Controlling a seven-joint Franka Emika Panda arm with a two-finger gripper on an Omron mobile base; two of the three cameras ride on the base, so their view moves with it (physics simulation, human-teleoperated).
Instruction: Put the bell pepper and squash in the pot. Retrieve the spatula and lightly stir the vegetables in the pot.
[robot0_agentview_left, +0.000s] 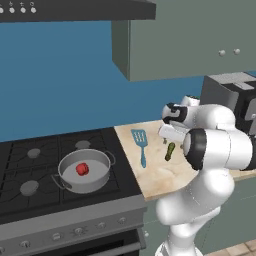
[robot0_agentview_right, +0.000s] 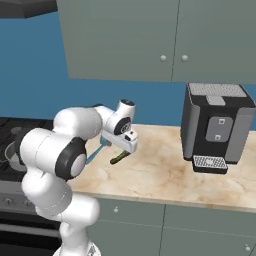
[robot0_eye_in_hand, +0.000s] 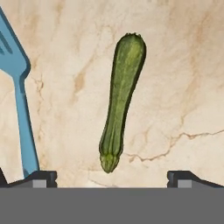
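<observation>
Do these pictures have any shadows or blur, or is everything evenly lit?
Hand view: the squash looks sharp, with a thin dark shadow along one edge. Left base view: the pot is softly shaded inside around the bell pepper; no glare.

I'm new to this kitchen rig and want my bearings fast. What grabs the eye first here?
The big white arm, bent over the marble counter, with its open gripper hanging above the dark green squash. Beside the squash lies the teal-blue spatula, apart from it. On the stove to the left, the bright red bell pepper sits alone in the grey pot.
</observation>
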